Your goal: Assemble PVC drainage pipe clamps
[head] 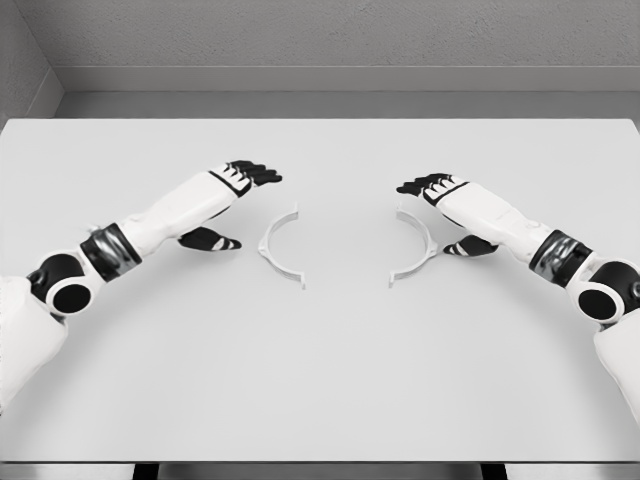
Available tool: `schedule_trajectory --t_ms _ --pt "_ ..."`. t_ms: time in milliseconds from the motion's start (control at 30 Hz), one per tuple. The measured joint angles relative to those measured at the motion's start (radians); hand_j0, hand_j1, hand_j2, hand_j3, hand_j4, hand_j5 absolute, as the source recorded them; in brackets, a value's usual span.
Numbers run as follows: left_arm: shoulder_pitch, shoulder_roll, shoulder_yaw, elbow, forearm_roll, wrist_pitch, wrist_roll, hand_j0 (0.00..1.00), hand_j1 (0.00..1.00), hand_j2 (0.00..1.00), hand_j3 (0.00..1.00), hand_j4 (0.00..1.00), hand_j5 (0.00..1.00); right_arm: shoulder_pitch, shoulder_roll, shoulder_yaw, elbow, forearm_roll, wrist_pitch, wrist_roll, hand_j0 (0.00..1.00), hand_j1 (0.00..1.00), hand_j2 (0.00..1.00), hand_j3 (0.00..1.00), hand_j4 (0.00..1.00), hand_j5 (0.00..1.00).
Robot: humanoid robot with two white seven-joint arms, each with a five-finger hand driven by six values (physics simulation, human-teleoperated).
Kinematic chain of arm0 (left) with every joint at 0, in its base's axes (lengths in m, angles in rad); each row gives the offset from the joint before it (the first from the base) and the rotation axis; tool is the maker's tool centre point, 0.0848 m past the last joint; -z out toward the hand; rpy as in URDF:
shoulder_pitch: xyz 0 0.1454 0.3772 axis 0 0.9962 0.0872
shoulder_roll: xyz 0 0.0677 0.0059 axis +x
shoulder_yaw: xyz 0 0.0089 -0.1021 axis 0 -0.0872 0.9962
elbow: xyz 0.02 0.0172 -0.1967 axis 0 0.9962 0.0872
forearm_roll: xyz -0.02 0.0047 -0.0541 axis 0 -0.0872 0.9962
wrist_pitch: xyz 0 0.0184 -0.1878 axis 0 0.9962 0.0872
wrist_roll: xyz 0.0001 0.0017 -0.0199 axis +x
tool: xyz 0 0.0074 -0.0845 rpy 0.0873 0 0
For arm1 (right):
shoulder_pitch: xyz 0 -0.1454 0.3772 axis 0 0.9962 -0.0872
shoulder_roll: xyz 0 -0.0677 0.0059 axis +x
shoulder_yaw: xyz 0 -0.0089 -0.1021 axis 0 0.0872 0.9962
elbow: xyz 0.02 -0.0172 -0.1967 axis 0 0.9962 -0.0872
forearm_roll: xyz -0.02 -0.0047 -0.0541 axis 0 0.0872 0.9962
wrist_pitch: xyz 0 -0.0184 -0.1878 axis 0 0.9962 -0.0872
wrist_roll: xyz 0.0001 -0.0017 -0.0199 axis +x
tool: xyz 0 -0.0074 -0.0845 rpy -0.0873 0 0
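Two white half-ring clamp pieces lie flat on the white table [320, 370], their open sides facing each other with a gap between them. The left clamp half [277, 247] curves like a "(". The right clamp half [417, 246] curves like a ")". My left hand [243, 190] hovers just left of the left half, fingers extended and thumb spread below, holding nothing. My right hand [432, 200] hovers over the upper end of the right half, fingers stretched out, thumb low, nothing in its grasp.
A grey wall [320, 40] rises behind the table's far edge. The table's near edge runs along the bottom of the view.
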Motion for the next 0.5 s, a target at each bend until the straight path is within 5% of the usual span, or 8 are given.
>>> schedule_trajectory --t_ms 500 --pt "-0.002 -0.032 -0.002 0.045 0.0 0.0 0.0 1.0 1.0 1.0 1.0 1.0 1.0 -0.005 0.029 0.006 0.002 0.004 0.0 0.002 1.0 1.0 1.0 1.0 1.0 1.0"
